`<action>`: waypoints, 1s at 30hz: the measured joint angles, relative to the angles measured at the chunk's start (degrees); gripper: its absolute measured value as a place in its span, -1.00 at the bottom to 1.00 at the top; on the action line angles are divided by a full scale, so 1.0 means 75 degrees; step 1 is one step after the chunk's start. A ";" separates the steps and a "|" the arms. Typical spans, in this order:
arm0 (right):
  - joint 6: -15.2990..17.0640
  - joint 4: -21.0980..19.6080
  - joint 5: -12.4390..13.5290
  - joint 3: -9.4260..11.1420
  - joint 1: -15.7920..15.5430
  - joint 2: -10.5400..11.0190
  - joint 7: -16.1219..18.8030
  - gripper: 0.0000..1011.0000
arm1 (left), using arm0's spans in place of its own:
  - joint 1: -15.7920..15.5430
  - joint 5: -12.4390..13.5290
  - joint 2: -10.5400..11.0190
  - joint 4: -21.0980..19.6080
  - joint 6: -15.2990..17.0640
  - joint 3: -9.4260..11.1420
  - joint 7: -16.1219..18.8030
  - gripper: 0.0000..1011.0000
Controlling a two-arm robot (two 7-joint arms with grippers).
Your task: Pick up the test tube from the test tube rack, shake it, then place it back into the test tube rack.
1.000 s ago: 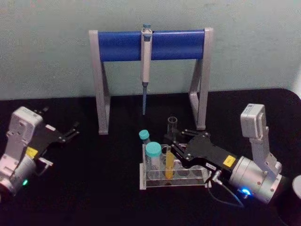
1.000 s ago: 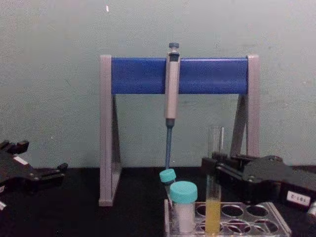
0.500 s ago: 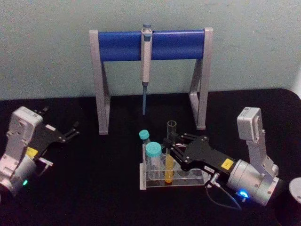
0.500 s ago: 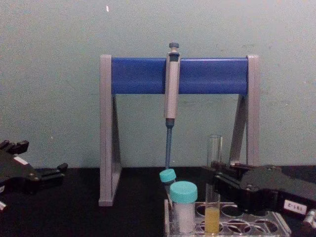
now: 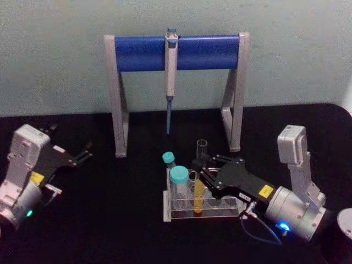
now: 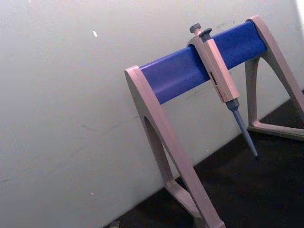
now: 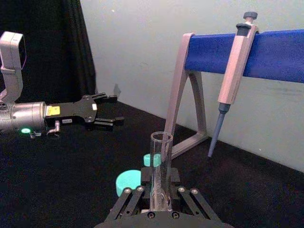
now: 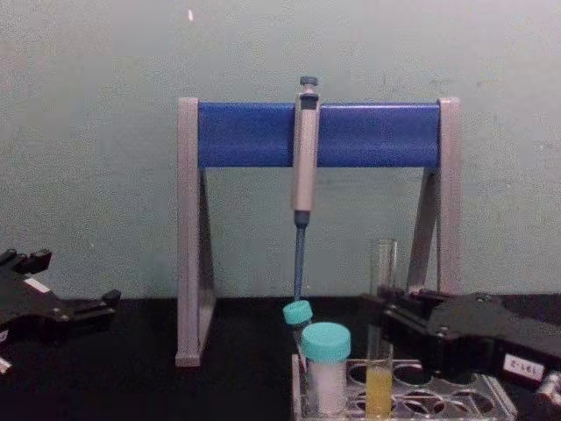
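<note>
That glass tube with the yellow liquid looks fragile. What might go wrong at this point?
The right gripper holds the open-topped test tube upright in the test tube rack. If it pulls away at an angle, the tube could tilt and spill the liquid, since it has no cap. The two teal-capped tubes stand close beside it, so a sideways nudge might knock them. The left gripper rests far off, unlikely to interfere.
</note>
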 joint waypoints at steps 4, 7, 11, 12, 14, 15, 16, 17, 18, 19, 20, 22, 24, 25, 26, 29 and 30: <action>0.0005 -0.0003 0.0005 -0.0001 0.0001 0.0003 0.0003 -0.54 | 0.0001 0.0000 0.0000 0.0000 0.0000 0.0000 0.0000 0.98; 0.0019 -0.0002 -0.0002 -0.0002 0.0001 0.0007 0.0005 -0.49 | 0.0000 0.0000 0.0000 0.0000 0.0000 0.0000 0.0000 0.98; 0.0022 -0.0003 -0.0001 -0.0005 0.0003 0.0009 0.0009 -0.28 | 0.0001 0.0000 0.0000 0.0000 0.0000 0.0000 0.0000 0.98; 0.0024 -0.0003 0.0001 -0.0006 0.0004 0.0010 0.0010 -0.17 | 0.0000 0.0000 0.0000 0.0000 0.0000 0.0000 0.0000 0.98; 0.0024 -0.0004 0.0002 -0.0007 0.0005 0.0011 0.0011 -0.07 | 0.0000 0.0000 0.0000 0.0000 0.0000 0.0000 0.0000 0.98; 0.0025 -0.0005 0.0003 -0.0008 0.0005 0.0011 0.0012 -0.03 | 0.0000 0.0000 0.0000 0.0000 0.0000 0.0000 0.0000 0.98; 0.0027 -0.0005 0.0004 -0.0009 0.0006 0.0012 0.0012 0.00 | 0.0000 0.0000 0.0000 0.0000 0.0000 0.0000 0.0000 0.98; 0.0028 -0.0006 0.0005 -0.0009 0.0006 0.0013 0.0013 0.12 | 0.0000 0.0000 0.0000 0.0000 0.0000 0.0000 0.0000 0.98; 0.0029 -0.0006 0.0006 -0.0009 0.0006 0.0013 0.0013 0.18 | 0.0001 0.0000 0.0000 0.0000 0.0000 0.0000 0.0000 0.98; 0.0029 -0.0006 0.0006 -0.0009 0.0006 0.0013 0.0013 0.22 | 0.0000 0.0000 0.0000 0.0000 0.0000 0.0000 0.0000 0.98; 0.0031 -0.0006 0.0006 -0.0010 0.0006 0.0013 0.0015 0.34 | 0.0000 0.0000 0.0000 0.0000 0.0000 0.0000 0.0000 0.98; 0.0031 -0.0006 0.0008 -0.0010 0.0006 0.0013 0.0016 0.49 | 0.0000 0.0000 0.0000 0.0000 0.0000 0.0000 0.0000 0.98; 0.0031 -0.0006 0.0009 -0.0010 0.0007 0.0013 0.0017 0.56 | 0.0000 0.0000 0.0000 0.0000 0.0000 0.0000 0.0000 0.98; 0.0031 -0.0006 0.0009 -0.0010 0.0006 0.0013 0.0017 0.60 | 0.0000 0.0000 0.0000 0.0000 0.0000 0.0000 0.0000 0.98; 0.0032 -0.0006 0.0010 -0.0010 0.0006 0.0013 0.0018 0.71 | 0.0000 0.0000 0.0000 0.0000 0.0000 0.0000 0.0000 0.98; 0.0031 -0.0006 0.0012 -0.0010 0.0006 0.0013 0.0020 0.85 | 0.0000 0.0000 0.0000 0.0000 0.0000 0.0000 0.0000 0.98; 0.0031 -0.0006 0.0012 -0.0009 0.0007 0.0013 0.0020 0.90 | 0.0000 0.0000 0.0000 0.0000 0.0000 0.0000 0.0000 0.98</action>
